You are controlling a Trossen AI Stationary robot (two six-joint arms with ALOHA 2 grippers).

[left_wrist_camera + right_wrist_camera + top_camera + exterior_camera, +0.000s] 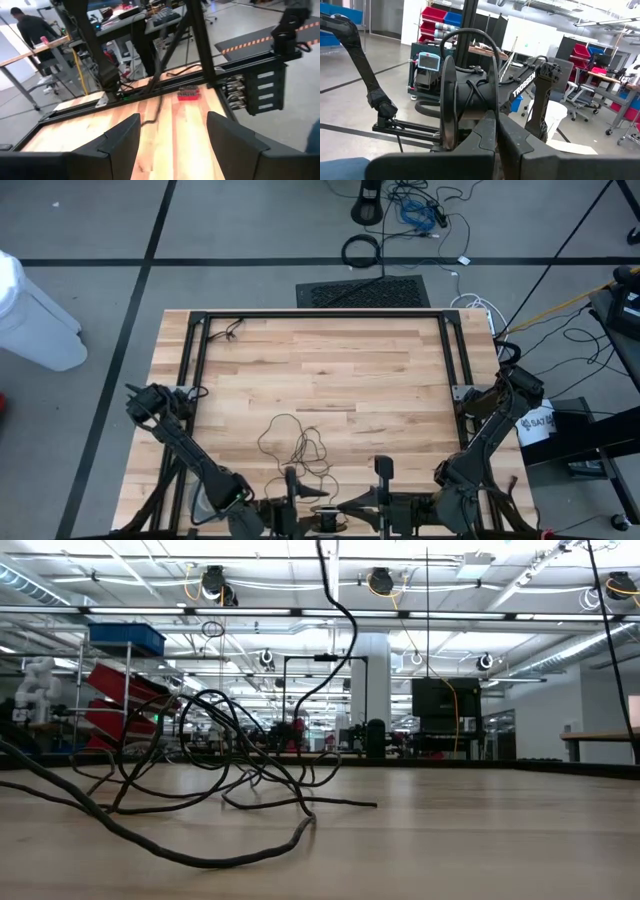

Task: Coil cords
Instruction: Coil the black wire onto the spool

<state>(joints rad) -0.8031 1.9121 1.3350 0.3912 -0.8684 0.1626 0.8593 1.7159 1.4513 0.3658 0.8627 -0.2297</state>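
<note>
High view: the cord (295, 442) lies loose on the table (330, 370), just far of the left gripper (291, 485)
Left fingers spread and empty; right gripper (383, 473) pressed shut, farther from the tangle

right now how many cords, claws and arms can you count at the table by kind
cords: 1, a loose thin tangle on the wood
claws: 2, left claw open, right claw shut
arms: 2, both at the near edge
total: 5
</note>
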